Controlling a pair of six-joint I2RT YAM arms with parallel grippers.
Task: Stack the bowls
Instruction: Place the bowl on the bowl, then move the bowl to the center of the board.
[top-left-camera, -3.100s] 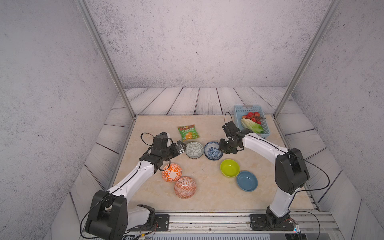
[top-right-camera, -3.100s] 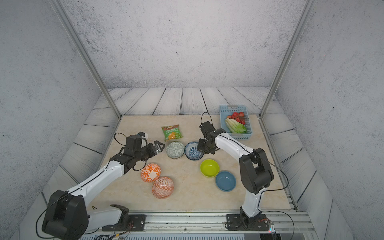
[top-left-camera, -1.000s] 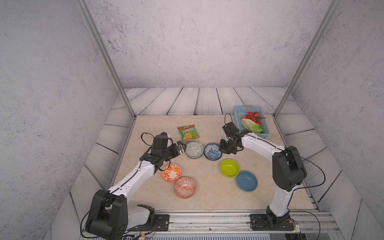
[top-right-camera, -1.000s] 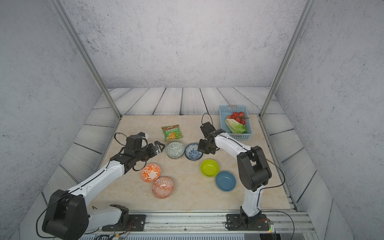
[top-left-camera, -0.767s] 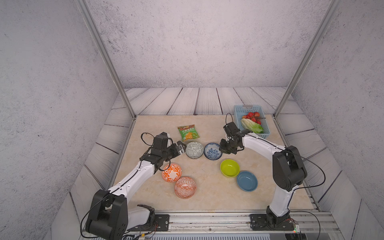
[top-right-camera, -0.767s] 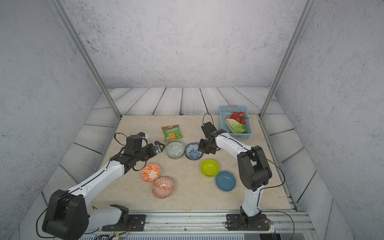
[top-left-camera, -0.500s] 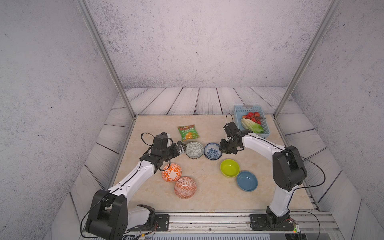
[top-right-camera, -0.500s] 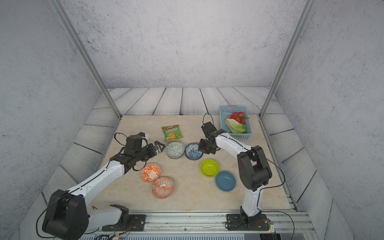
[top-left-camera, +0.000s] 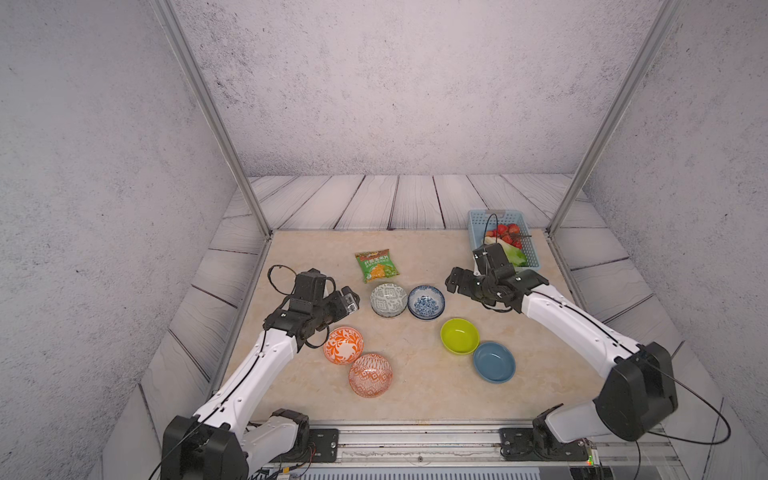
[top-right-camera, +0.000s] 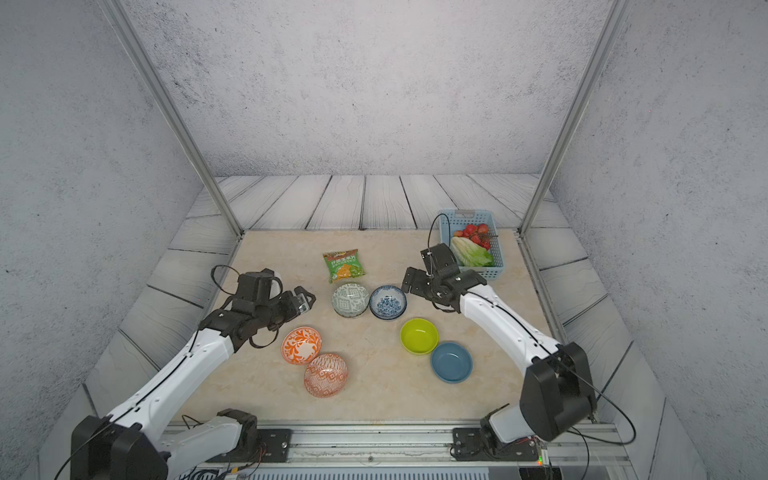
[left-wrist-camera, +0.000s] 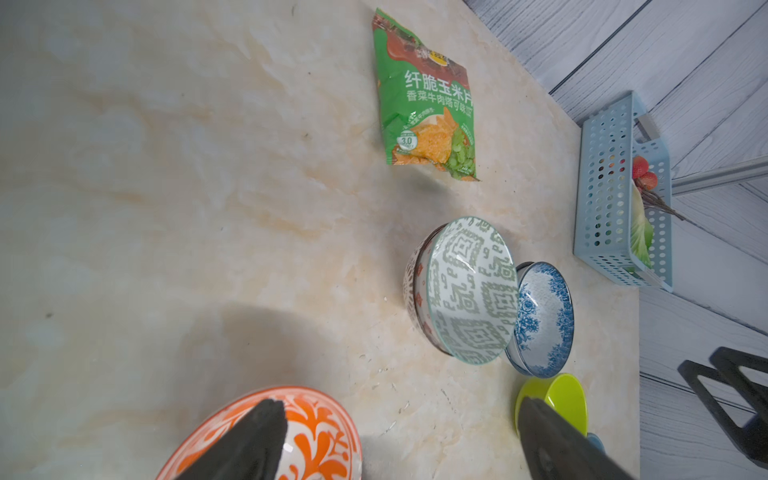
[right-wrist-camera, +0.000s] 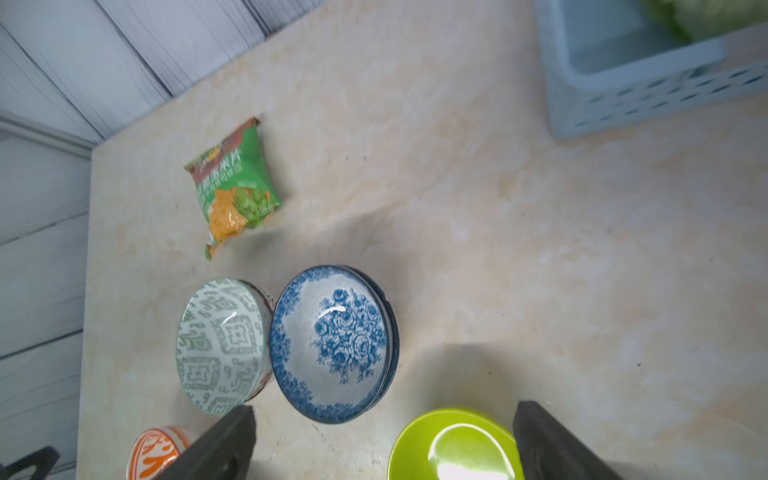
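A: Step in hand, at a guess?

B: Choosing the next bowl to lift, judging by two empty claws. Two pairs nested already: grey geometric bowl (left-wrist-camera: 469, 291) inside white dark-latticed bowl (left-wrist-camera: 415, 291), at 11 o'clock from the centre of the bench (top-left-camera: 415, 395); blue floral bowl (right-wrist-camera: 332, 336) inside second blue floral bowl (right-wrist-camera: 392, 332), at 1 o'clock, rims seemingly touching the grey pair.

A: State of the claws?

B: Left claw (left-wrist-camera: 401, 409) spread wide, gripping nothing, poised above orange floral bowl (top-left-camera: 343, 345) at 8 o'clock. Right claw (right-wrist-camera: 384, 409) just as wide, likewise empty, at 2 o'clock from the blue pair, with lime-green bowl (top-left-camera: 459, 336) at 6 o'clock from it.

A: Doing it well?

B: Pinch one wall at the rim, straddling it. Lift straight up, centre over the target, lower until seated, only then let go. For orange floral bowl, try orange lattice bowl (top-left-camera: 370, 375), touching it at 5 o'clock. Mind that contact: probably a nudge on the way up. Same care with lime-green bowl and plain blue bowl (top-left-camera: 494, 361), just beside at 4 o'clock. Afterwards, merge pairs by gripping the bottom bowl, never the top one alone.

A: Containers and contents?

B: Four single bowls empty. Light-blue basket (top-right-camera: 484, 272) at the bench's 1 o'clock corner, holding leafy greens (top-right-camera: 469, 253) plus red fruits (top-right-camera: 471, 230), too small to name. Snack packet (top-left-camera: 376, 266) flat at 12 o'clock from the grey pair; leave alone.
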